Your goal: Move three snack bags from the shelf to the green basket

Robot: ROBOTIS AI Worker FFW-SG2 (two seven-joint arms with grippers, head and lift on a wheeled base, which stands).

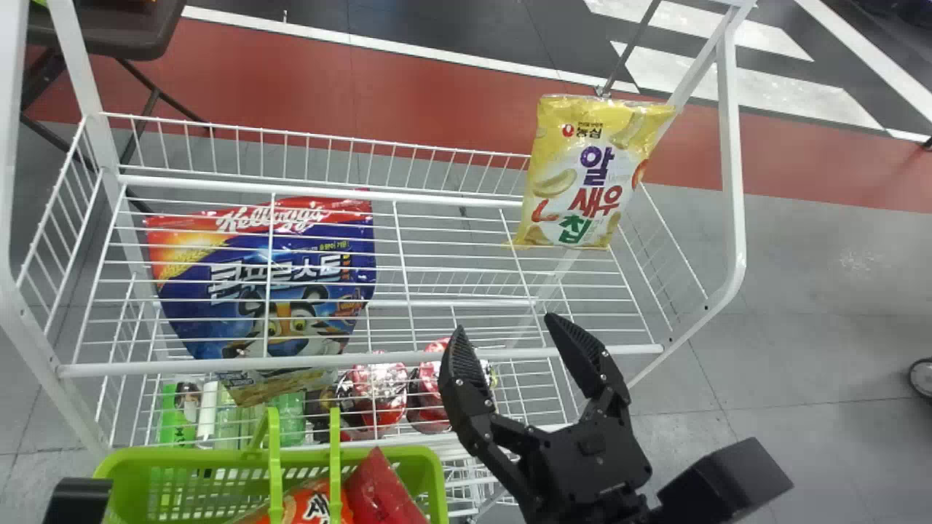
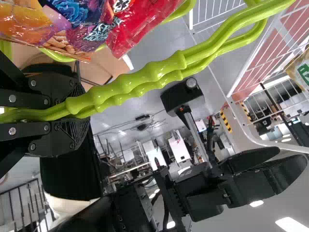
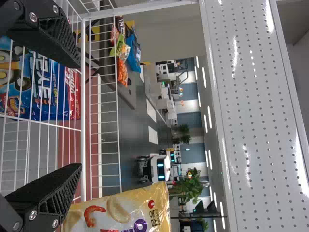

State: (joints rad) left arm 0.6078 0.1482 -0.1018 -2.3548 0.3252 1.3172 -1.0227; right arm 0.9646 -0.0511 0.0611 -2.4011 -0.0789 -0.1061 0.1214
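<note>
The yellow snack bag (image 1: 586, 171) stands at the right end of the white wire shelf (image 1: 466, 280). My right gripper (image 1: 506, 331) is open and empty at the shelf's front bar, nearer than the bag. In the right wrist view, my right gripper (image 3: 80, 116) has its fingers wide apart, with the yellow bag (image 3: 120, 210) off to one side. At the bottom left is my left gripper (image 1: 76, 501); in the left wrist view, my left gripper (image 2: 55, 114) is shut on the green handle (image 2: 130, 92). The green basket (image 1: 175, 455) holds an orange bag (image 1: 314, 503) and a red bag (image 1: 382, 491).
Wires cross in front of a blue bag (image 1: 291, 269) at the left. Red-topped packages (image 1: 378, 389) and green items (image 1: 178, 415) lie lower, behind the basket. A white frame post (image 1: 730, 145) rises beside the yellow bag.
</note>
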